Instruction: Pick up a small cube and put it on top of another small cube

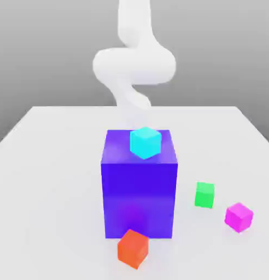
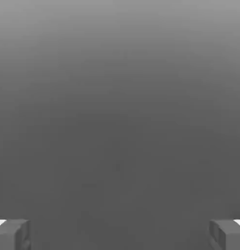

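The small magenta-pink cube (image 1: 239, 216) rests on the white table (image 1: 49, 191) toward the exterior view's right, near the front. Beside it, slightly further back, is a small green cube (image 1: 204, 194). A small orange-red cube (image 1: 133, 248) touches the front of a large blue-purple cube (image 1: 139, 186), which carries a small cyan cube (image 1: 145, 142) on top. The white arm (image 1: 134, 65) rises behind the large cube, with the hand out of frame in the exterior view. In the hand view my gripper (image 2: 120, 234) is open, its fingertips (image 2: 12, 234) far apart, with only plain grey between them.
The large blue-purple cube stands mid-table between the arm and the small cubes. The table's edges run along the exterior view's left and right sides.
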